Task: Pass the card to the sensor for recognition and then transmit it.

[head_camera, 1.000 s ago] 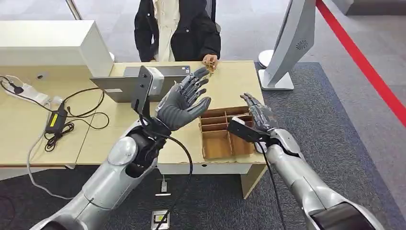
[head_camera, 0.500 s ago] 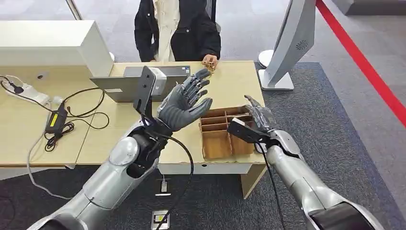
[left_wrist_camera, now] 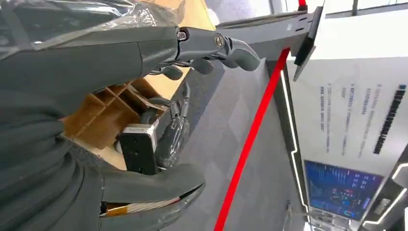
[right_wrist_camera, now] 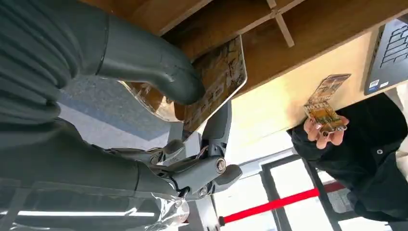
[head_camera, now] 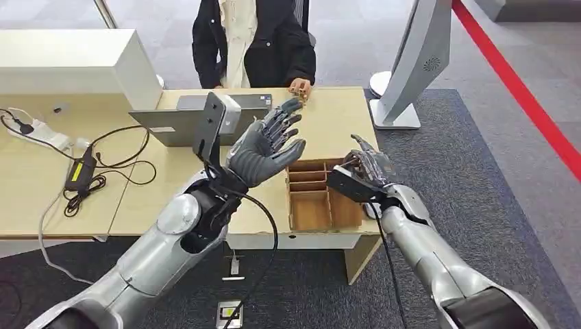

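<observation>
Right hand [right_wrist_camera: 159,96] has the card [right_wrist_camera: 211,86] pinched thumb-to-finger over the wooden box [head_camera: 322,199], left hand [head_camera: 264,147] spread wide holding nothing, but honestly that edge grip looks thin, so the card could slip on the swing to the sensor.

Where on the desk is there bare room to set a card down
The widest bare patch of desk lies between the laptop, the wooden divider tray and the white stand's base. Another bare strip runs left of the tray, under the open left robot hand. The far left is crowded with cables.
</observation>
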You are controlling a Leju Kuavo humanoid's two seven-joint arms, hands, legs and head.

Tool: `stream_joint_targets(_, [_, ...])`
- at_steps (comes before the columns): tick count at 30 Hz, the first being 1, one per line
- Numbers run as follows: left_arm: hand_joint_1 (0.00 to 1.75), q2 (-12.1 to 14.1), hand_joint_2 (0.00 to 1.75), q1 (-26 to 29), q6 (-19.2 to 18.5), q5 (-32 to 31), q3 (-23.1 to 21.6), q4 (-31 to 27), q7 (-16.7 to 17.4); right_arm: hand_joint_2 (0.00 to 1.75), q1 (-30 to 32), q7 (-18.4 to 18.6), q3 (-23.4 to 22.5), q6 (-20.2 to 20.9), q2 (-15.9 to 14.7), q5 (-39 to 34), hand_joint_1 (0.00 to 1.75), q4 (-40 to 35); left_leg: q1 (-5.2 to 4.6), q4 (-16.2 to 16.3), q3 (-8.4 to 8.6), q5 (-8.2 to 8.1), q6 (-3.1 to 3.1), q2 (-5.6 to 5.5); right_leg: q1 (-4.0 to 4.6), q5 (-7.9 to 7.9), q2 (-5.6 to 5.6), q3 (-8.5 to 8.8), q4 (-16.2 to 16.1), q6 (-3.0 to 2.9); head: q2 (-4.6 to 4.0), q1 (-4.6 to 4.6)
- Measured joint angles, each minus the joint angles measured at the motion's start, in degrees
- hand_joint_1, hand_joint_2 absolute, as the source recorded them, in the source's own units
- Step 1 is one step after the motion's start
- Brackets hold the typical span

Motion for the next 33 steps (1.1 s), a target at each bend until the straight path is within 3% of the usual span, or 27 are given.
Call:
stream_joint_targets(5, [0.00, 0.17, 1.75, -0.12, 0.09, 0.13, -0.44, 0.22, -0.46, 1.75, -0.04, -0.11, 0.13, -1.93, 0.00, -1.36, 1.75, -0.02, 0.00, 0.00, -0.01, 0.00, 0.00, -0.01, 0.00, 0.00, 0.00, 0.00, 0.00, 0.00, 0.00, 0.02])
stream_joint_targets(10, [0.00, 0.35, 1.75, -0.27, 0.09, -0.20, -0.52, 0.66, -1.16, 1.75, -2.04, -2.47, 0.09, -6.01, -0.17, -4.63, 1.75, -0.83, -0.01, 0.01, 0.00, 0.00, 0.00, 0.03, -0.01, 0.01, 0.02, -0.02, 0.02, 0.00, 0.00, 0.00])
stream_joint_targets(22, [0.00, -0.11, 1.75, 0.56, -2.97, -3.85, -0.11, 1.79, -1.86, 1.75, -12.61, -2.23, -0.07, -5.22, -2.67, -4.85, 1.75, -4.24, -0.01, 0.02, 0.00, 0.03, 0.00, 0.04, -0.01, 0.01, 0.02, -0.02, 0.02, -0.01, 0.00, 0.00])
stream_joint_targets(33, [0.00, -0.79, 1.75, 1.41, -4.57, -5.25, 0.70, 2.14, -2.21, 1.75, -14.10, -1.44, -0.04, -4.52, -3.52, -4.81, 1.75, -3.89, -0.01, 0.01, 0.00, 0.03, 0.00, 0.03, -0.01, 0.01, 0.02, -0.02, 0.02, -0.01, 0.00, 0.00])
